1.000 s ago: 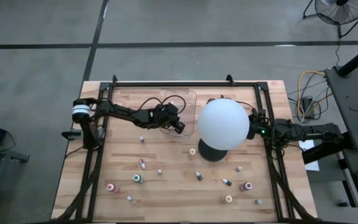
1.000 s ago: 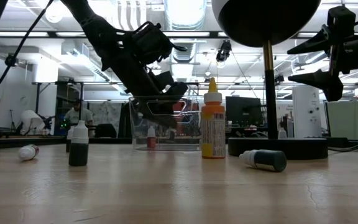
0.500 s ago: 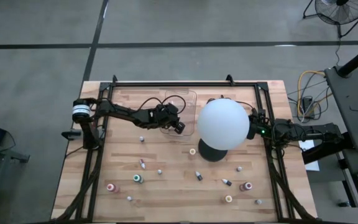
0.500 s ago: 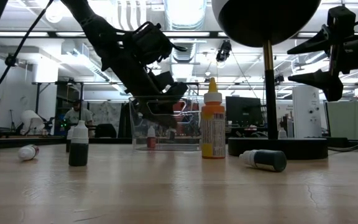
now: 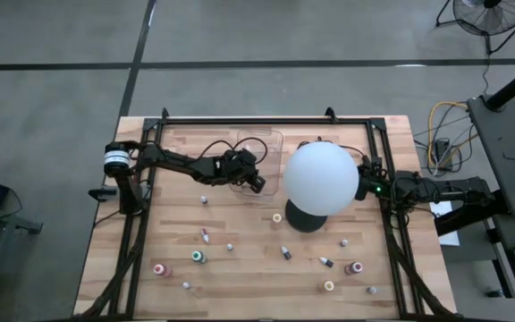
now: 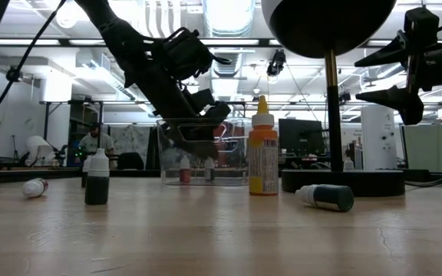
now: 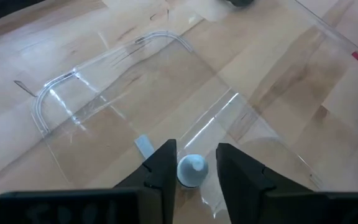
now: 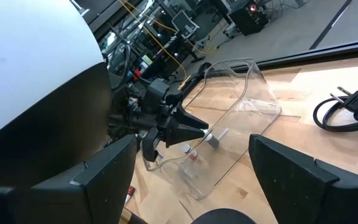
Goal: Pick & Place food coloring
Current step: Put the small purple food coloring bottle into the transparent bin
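Since a second ago almost nothing has shifted up top; in the low view a second small bottle now shows inside the clear tray next to the red one. Left pincer hangs over the tray, fingers parted a little on either side of a white-capped bottle; can't tell whether they touch it. Right pincer waits at the bench's right edge behind the white globe, fingers spread wide, nothing between them. Other food coloring bottles lie scattered on the bench in front of the tray: yellow bottle upright, dark bottle upright, another dark one on its side.
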Controlling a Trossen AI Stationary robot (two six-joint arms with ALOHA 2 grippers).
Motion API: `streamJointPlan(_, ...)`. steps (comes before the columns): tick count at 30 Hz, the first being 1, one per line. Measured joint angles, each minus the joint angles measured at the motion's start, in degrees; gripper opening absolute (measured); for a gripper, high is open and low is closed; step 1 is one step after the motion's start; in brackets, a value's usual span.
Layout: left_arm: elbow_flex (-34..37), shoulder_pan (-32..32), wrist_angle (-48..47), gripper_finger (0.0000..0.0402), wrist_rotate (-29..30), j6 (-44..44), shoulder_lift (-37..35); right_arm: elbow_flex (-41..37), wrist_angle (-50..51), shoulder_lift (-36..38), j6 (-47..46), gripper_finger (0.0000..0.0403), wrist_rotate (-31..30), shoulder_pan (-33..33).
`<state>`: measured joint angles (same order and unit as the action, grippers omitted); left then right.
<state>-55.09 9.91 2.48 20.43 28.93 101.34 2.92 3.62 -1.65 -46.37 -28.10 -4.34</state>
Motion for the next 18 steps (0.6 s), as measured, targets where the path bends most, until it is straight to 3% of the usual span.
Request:
streamJointPlan(11, -1.92, 0.13, -2.47, 0.0152, -0.28, -2.03, -0.64, 0.01, -0.01, 0.0, 0.0, 0.0302, 0.0, 0.0)
streamJointPlan(18, -5.84, 0.13, -3.98, 0.0185, -4.45, -3.61, -3.6, 0.0, -0.02, 0.02, 0.0, 0.0302, 0.0, 0.0)
